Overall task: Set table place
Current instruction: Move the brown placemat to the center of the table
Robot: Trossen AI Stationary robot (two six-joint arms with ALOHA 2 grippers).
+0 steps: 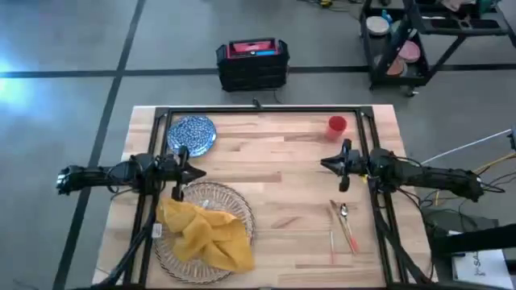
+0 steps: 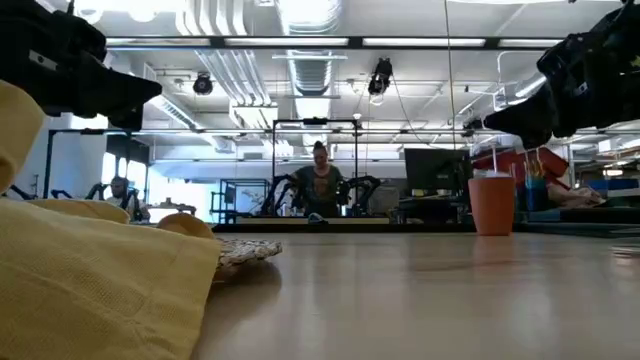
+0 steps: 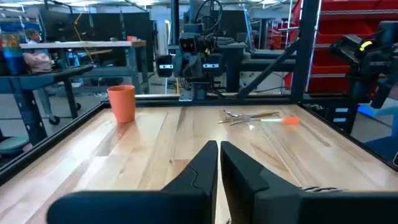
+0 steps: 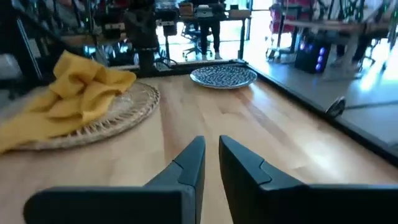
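Bench (image 1: 274, 185): light wood top, black frame. L gripper (image 1: 196, 172) hovers over bench's left side, betw. blue-patterned plate (image 1: 191, 134) at far left and woven wicker plate (image 1: 201, 234) at near left; fingers (image 3: 199, 171) nearly closed w/ thin gap, nothing held. R gripper (image 1: 325, 164) hovers right of centre, pointing toward left arm; fingers (image 4: 189, 163) slightly parted, empty. Yellow napkin (image 1: 205, 234) lies crumpled on wicker plate, spilling over its near edge. Blue plate sits apart from wicker plate, on bare wood. Red-orange cup (image 1: 336, 125) upright at far right of bench, near back rail, just beyond R gripper. Orange-handled cutlery (image 1: 345, 225) lies loose on bench at near right, pieces bunched close, well apart from both plates. Low view: person (image 2: 320, 180) in room behind bench. Black crate (image 1: 252, 63) on floor beyond bench.
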